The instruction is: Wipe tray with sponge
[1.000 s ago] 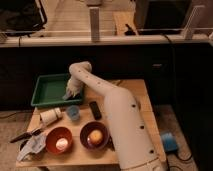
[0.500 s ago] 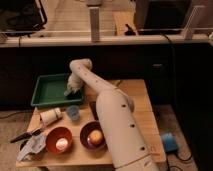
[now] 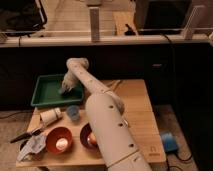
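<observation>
The green tray [image 3: 46, 92] lies at the back left of the wooden table. My white arm reaches from the front right across the table into it. My gripper [image 3: 64, 90] is down inside the tray at its right side. The blue-grey sponge is hidden; a small dark shape at the gripper tip may be it.
A small blue cup [image 3: 73, 112] stands just in front of the tray. A white cylinder [image 3: 50, 116] lies to its left. A red bowl and a dark purple bowl sit at the front. A black tool and a grey cloth [image 3: 31, 145] lie at the front left corner.
My arm has swung left and further into the tray, and now covers the black bar that showed at mid-table before.
</observation>
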`<state>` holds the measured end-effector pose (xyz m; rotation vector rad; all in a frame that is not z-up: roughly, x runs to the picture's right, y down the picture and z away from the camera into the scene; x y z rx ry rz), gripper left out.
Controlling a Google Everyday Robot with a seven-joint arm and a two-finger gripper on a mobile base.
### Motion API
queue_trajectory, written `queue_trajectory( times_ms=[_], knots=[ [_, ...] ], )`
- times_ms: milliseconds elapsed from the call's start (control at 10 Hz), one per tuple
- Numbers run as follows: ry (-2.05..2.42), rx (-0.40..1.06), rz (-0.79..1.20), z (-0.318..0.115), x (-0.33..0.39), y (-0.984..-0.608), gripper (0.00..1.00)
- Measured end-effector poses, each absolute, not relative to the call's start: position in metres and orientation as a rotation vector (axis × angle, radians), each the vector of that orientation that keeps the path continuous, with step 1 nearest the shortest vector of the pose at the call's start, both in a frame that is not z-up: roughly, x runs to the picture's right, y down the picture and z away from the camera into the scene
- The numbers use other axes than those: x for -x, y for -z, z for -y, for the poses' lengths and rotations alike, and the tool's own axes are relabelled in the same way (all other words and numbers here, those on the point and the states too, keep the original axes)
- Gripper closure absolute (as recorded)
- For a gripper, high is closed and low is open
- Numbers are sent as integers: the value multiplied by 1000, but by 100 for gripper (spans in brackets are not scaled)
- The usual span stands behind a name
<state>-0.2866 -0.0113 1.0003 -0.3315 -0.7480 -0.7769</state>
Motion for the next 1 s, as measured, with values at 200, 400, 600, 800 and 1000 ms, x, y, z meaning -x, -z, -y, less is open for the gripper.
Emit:
queue_trajectory(
  times_ms=[200, 400, 600, 800, 1000],
  knots=[
    [813, 319, 795, 7, 310, -992, 100],
    [858, 326, 837, -5, 324, -981, 100],
    [884, 343, 873, -19, 333, -972, 100],
    [900, 363, 900, -32, 330, -963, 100],
    [888, 387, 894, -40, 321, -960, 100]
  ],
)
